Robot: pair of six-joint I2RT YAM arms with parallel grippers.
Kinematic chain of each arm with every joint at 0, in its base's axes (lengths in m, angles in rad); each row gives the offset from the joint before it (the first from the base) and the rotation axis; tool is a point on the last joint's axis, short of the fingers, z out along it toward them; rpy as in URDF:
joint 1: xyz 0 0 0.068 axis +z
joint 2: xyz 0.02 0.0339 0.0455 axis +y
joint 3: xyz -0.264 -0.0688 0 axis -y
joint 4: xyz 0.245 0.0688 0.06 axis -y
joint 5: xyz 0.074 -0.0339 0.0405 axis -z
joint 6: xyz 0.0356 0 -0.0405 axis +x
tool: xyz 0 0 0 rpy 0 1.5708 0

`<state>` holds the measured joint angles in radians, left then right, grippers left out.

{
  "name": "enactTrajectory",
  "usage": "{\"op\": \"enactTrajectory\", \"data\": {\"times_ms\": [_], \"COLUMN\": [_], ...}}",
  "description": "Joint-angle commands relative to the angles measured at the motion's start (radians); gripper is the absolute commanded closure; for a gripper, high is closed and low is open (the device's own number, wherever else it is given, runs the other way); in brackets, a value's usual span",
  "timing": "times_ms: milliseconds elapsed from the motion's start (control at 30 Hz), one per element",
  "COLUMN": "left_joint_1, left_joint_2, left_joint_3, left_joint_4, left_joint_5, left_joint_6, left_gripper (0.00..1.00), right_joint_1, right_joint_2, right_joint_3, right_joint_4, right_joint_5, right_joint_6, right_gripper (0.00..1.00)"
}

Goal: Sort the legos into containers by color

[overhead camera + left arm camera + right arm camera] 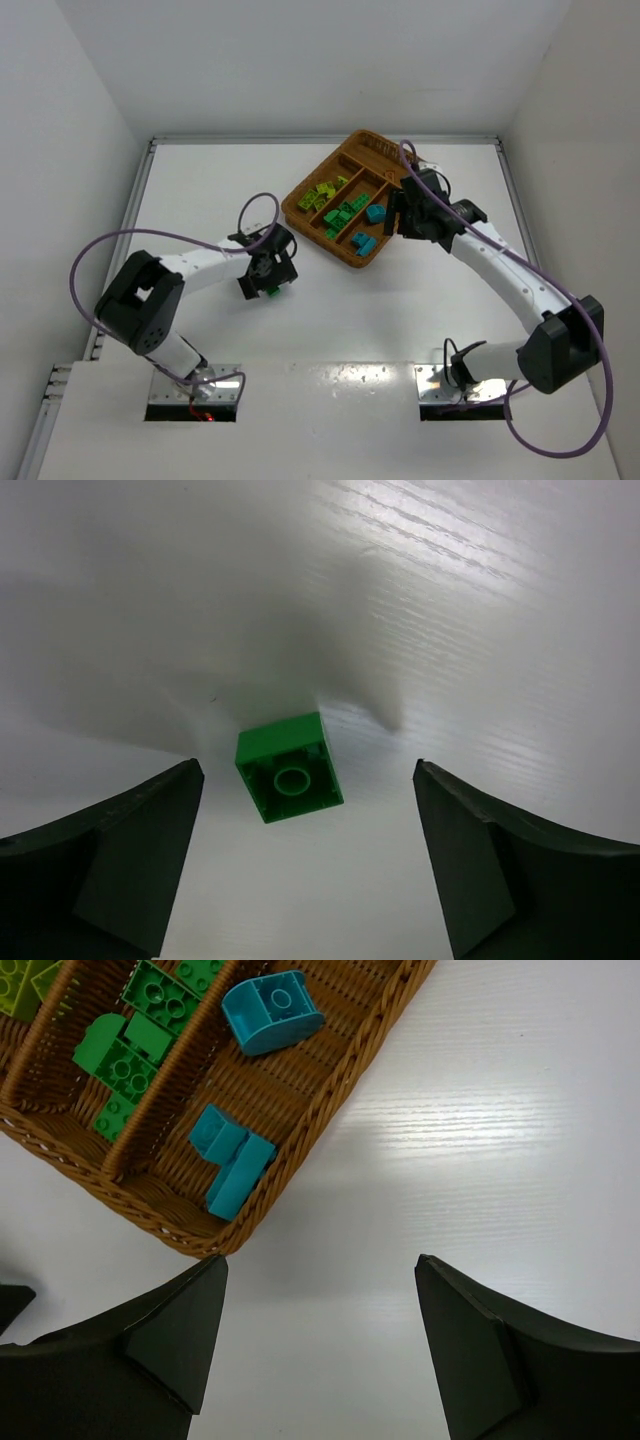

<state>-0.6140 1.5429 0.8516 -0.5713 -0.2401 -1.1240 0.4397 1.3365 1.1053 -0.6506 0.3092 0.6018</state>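
One dark green lego lies upside down on the white table, between the wide-open fingers of my left gripper; the fingers do not touch it. From above it shows just under the left gripper as a green brick. The wicker tray holds lime-yellow legos, green legos and cyan legos in separate long compartments. My right gripper is open and empty, over bare table beside the tray's near corner. Cyan legos and green legos show there. No brown-orange lego is visible.
The tray's short end section at the far end looks empty. White walls enclose the table on the left, back and right. The right arm reaches from its base up to the tray's right side.
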Motion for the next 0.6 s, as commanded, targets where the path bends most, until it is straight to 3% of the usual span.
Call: {"op": "enactTrajectory", "data": {"times_ms": [0,267,300,367,567], "left_joint_1": [-0.004,0.005,0.005,0.005,0.005], "left_joint_2": [0.048,0.071,0.071,0.046,0.104], "left_joint_3": [0.009,0.009,0.023,0.068,0.317], "left_joint_4": [0.033,0.051,0.062,0.062,0.073], "left_joint_5": [-0.002,-0.024,-0.024,-0.024,-0.015], "left_joint_6": [-0.076,-0.062,-0.048,0.013,0.211], "left_gripper": [0.11,0.55,0.66,0.71,0.71], "right_joint_1": [0.011,0.011,0.011,0.011,0.011], "right_joint_2": [-0.011,-0.02,-0.02,-0.02,-0.03], "right_joint_3": [-0.002,-0.002,-0.002,-0.002,-0.012], "right_joint_4": [0.019,0.019,0.019,0.019,0.019], "right_joint_5": [0.016,0.016,0.016,0.016,0.025], "right_joint_6": [0.007,0.007,0.007,0.007,0.007], "right_gripper": [0.23,0.23,0.23,0.23,0.23]}}
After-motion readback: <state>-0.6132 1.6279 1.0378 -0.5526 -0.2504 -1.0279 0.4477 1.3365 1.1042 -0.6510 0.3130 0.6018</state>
